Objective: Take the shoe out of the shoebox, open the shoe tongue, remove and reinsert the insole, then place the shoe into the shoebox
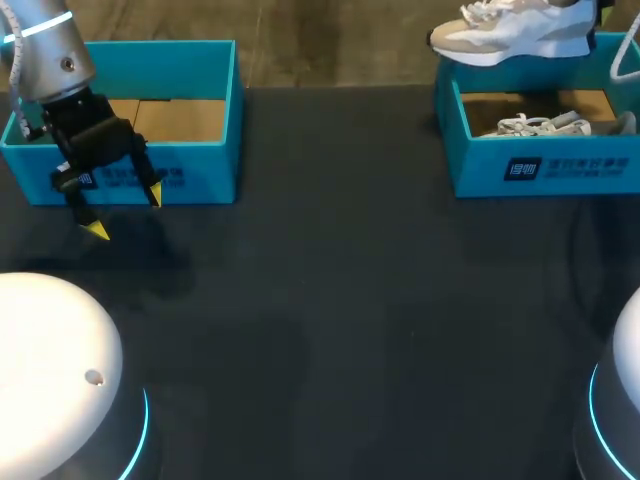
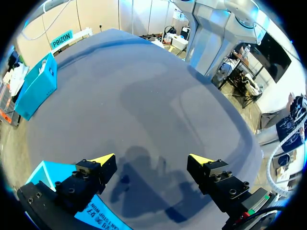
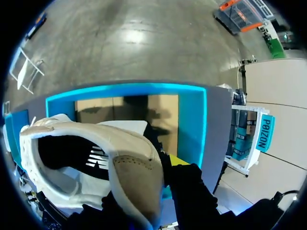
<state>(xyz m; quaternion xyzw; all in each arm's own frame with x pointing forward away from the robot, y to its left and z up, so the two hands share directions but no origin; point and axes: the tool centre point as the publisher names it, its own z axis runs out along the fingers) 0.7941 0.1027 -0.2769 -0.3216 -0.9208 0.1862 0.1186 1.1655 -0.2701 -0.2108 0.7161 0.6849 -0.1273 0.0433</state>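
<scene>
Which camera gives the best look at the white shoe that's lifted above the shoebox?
The right wrist view: the shoe fills it, opening and heel plain. The head view cuts off its top; the left wrist view shows at most a distant white blur.

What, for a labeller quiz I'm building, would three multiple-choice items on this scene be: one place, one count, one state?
1. Where is the white shoe? A on the table; B above the right shoebox; C on the floor.
2. How many blue shoeboxes? A one; B two; C three.
3. The left gripper is: A open; B shut on a shoe; C shut on an insole.
Answers: B, it hangs over that box; B, a left shoebox too; A, fingers apart, nothing between.
</scene>
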